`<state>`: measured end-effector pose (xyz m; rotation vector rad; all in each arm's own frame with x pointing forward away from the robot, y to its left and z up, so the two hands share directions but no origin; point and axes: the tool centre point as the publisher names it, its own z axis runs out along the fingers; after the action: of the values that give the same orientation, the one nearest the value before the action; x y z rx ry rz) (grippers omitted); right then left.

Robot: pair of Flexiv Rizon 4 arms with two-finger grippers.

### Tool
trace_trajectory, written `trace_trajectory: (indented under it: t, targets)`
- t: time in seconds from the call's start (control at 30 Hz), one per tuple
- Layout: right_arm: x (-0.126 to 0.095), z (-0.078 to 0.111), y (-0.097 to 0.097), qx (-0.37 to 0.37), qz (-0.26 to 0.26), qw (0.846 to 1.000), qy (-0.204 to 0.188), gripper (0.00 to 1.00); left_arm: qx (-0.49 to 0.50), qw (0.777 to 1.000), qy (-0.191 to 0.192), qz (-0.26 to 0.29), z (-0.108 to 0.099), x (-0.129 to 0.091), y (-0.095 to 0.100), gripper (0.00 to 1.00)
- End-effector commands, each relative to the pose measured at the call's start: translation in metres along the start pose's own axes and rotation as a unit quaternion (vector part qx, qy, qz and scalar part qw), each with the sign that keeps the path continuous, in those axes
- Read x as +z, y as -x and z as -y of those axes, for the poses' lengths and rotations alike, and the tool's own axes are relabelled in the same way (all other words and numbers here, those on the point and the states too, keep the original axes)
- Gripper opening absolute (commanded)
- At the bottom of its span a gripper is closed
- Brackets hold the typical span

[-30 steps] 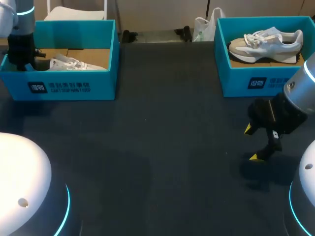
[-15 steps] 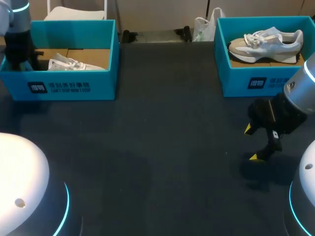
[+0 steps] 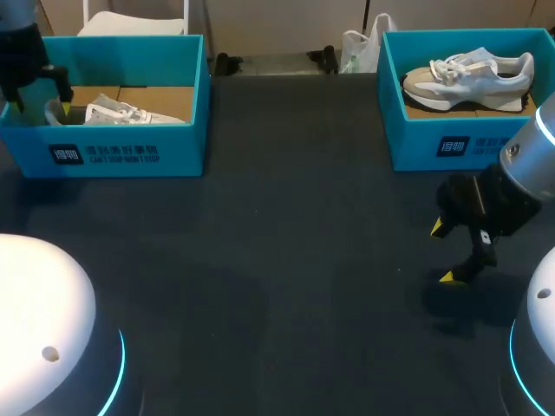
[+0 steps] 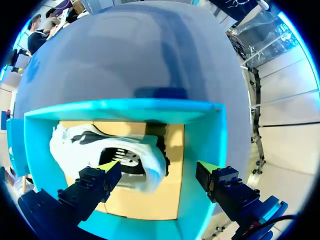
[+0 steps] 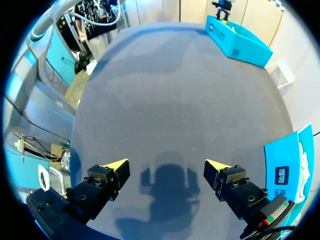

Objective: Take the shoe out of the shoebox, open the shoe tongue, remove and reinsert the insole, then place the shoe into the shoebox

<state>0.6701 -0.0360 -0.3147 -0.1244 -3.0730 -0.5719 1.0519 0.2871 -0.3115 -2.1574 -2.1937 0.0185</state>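
since a second ago our left arm [image 3: 22, 52] goes up from the left shoebox [image 3: 130, 149]; its pincer [image 4: 157, 166] hangs open over the white shoe [image 4: 95, 142] lying inside. it looks light with a soft upper, so we judge the firmer heel rim best to pinch.

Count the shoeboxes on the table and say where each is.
2. The left shoebox is at the table's far left, a white shoe inside, the left gripper above it. The right shoebox is at the far right, holding a grey-and-white shoe.

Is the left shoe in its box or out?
In: the shoe lies inside the box walls, under the open left gripper.
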Motion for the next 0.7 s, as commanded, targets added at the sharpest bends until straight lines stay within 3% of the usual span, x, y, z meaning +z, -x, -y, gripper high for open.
trace_trajectory:
  t: [0.03,0.47,0.7]
  targets:
    - [0.001,0.000,-0.001,0.000,0.001,1.000,-0.001,1.00,-0.002,1.000,0.013,-0.002,0.024,-0.025,0.000,1.00]
    - [0.001,0.000,-0.001,0.000,0.001,1.000,-0.001,1.00,-0.003,1.000,0.016,-0.009,0.063,-0.080,-0.009,1.00]
    - [0.001,0.000,-0.001,0.000,0.001,1.000,-0.001,1.00,-0.005,0.999,0.023,-0.023,0.084,-0.097,-0.008,1.00]
